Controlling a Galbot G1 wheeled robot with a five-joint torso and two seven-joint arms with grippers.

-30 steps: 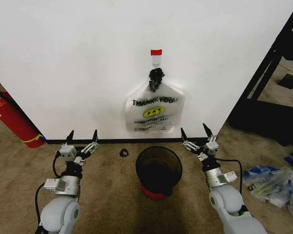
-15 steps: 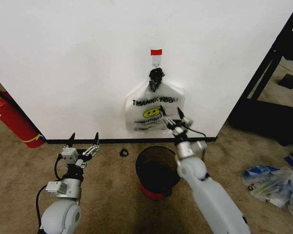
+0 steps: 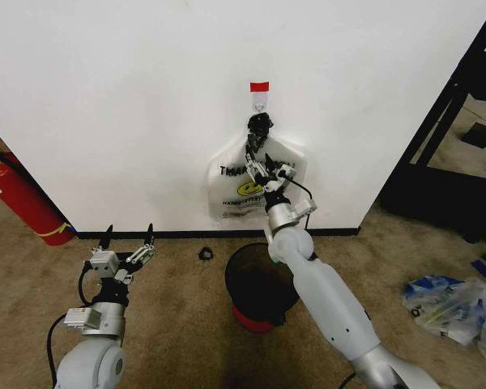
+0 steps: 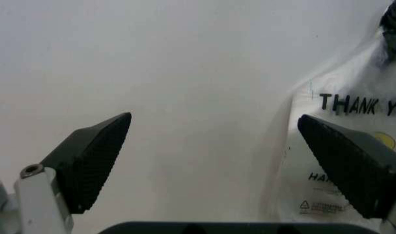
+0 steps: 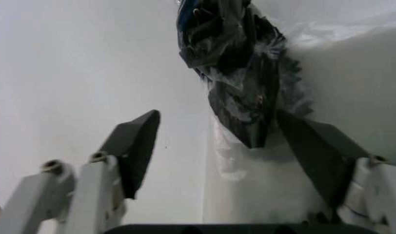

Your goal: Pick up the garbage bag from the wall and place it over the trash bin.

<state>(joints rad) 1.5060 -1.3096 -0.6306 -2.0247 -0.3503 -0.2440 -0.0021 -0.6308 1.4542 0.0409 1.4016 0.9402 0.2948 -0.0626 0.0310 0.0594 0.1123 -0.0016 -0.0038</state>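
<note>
Left gripper (image 3: 128,238) low at the robot's left front over the carpet, jaws spread wide, nothing between them. Barely shifted from a second ago, slightly lower and further left. Its wrist view looks at the wall (image 4: 185,73) with the bag's edge off to one side.

Trash bin (image 3: 263,284) sits on the carpet just ahead of centre, black mesh, red base, same spot as before. Small black ring (image 3: 205,254) on the carpet between the bin and the baseboard, unmoved.

Right gripper (image 3: 266,169): big change. A second ago it hovered low on the right beside the bin; now the arm reaches forward over the bin and the gripper is up against the garbage bag (image 3: 255,190) on the wall. Jaws closing, straddling the dark bunched knot (image 5: 240,73) at the bag's top, not clamped on it.

Bag here reads white with "THANK YOU" print and a yellow smiley, hanging from the red-topped hook (image 3: 259,91), still on the wall.

Red fire extinguisher (image 3: 20,198) far left by the baseboard.
</note>
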